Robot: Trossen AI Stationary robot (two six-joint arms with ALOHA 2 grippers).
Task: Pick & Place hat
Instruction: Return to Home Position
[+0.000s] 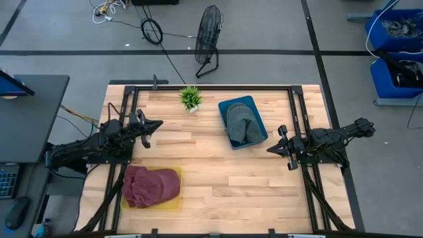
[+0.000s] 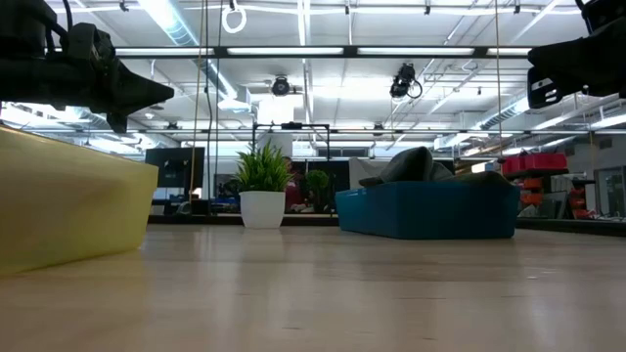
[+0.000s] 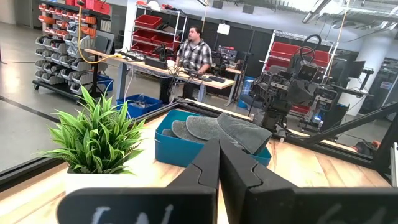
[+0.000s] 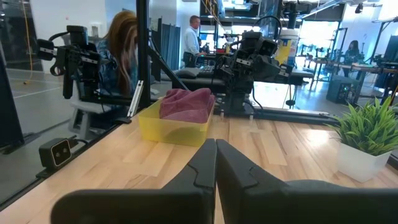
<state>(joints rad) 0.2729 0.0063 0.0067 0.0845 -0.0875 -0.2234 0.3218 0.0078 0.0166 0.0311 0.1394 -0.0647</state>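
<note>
Grey hats (image 1: 243,124) lie piled in a blue bin (image 1: 225,108) at the table's far middle; they also show in the left wrist view (image 3: 217,129) and the low view (image 2: 416,164). A maroon hat (image 1: 151,185) fills a yellow bin (image 1: 177,173) at the near left, seen too in the right wrist view (image 4: 185,104). My left gripper (image 1: 157,124) hovers shut over the left side of the table, well beyond the yellow bin. My right gripper (image 1: 271,149) hovers shut at the right side, just near of the blue bin. Both hold nothing.
A small potted plant (image 1: 190,98) stands at the far edge, left of the blue bin. Bare wood lies between the two bins. Black frame rails (image 1: 299,119) run along the table's sides. People (image 3: 196,53) work at benches in the room beyond.
</note>
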